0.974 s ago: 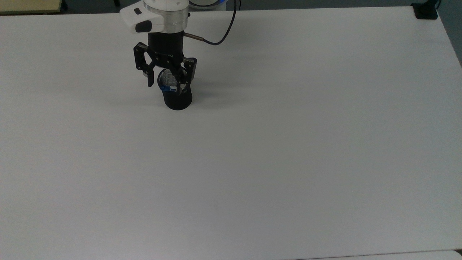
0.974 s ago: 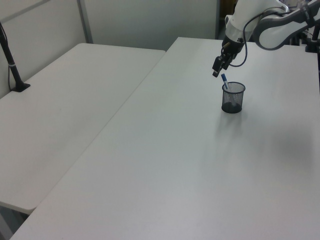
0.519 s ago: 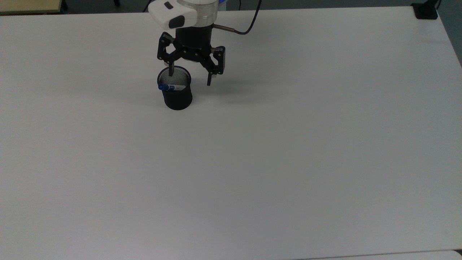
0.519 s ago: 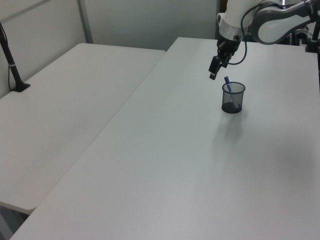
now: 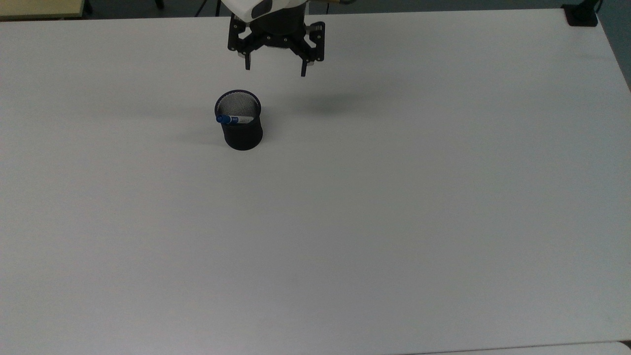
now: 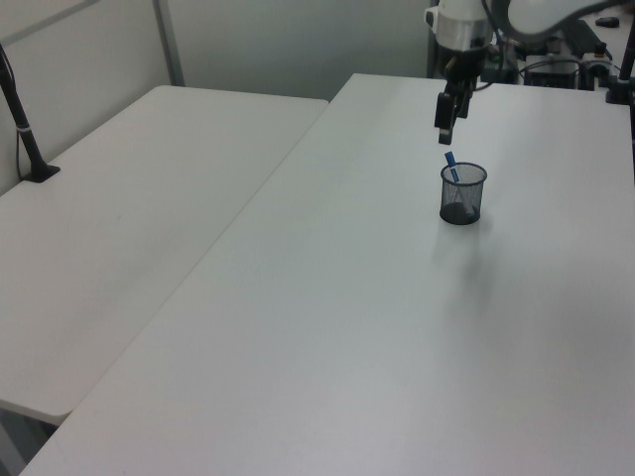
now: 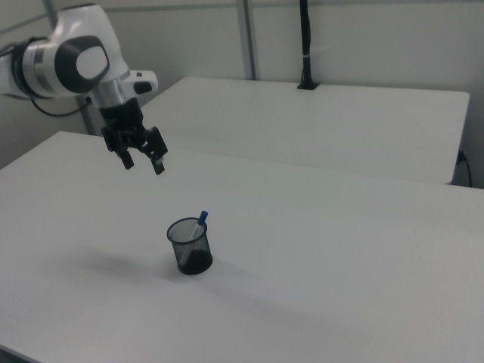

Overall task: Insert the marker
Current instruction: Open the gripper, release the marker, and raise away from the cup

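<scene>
The marker stands slanted inside the black mesh cup, its blue cap resting on the rim at the top view's left. In the left view the marker sticks up out of the cup; in the right view the marker leans on the far rim of the cup. My gripper hangs open and empty in the air, above and beyond the cup, to the top view's upper right of it. The gripper is well clear of the cup.
The white table stretches wide around the cup. A second white table adjoins it on the left view's left. A black post stands on the far table in the right view. A black clamp sits at the top view's upper right corner.
My gripper has risen and drawn away from the cup, toward the top view's upper right. The marker stays in the cup, slightly shifted.
</scene>
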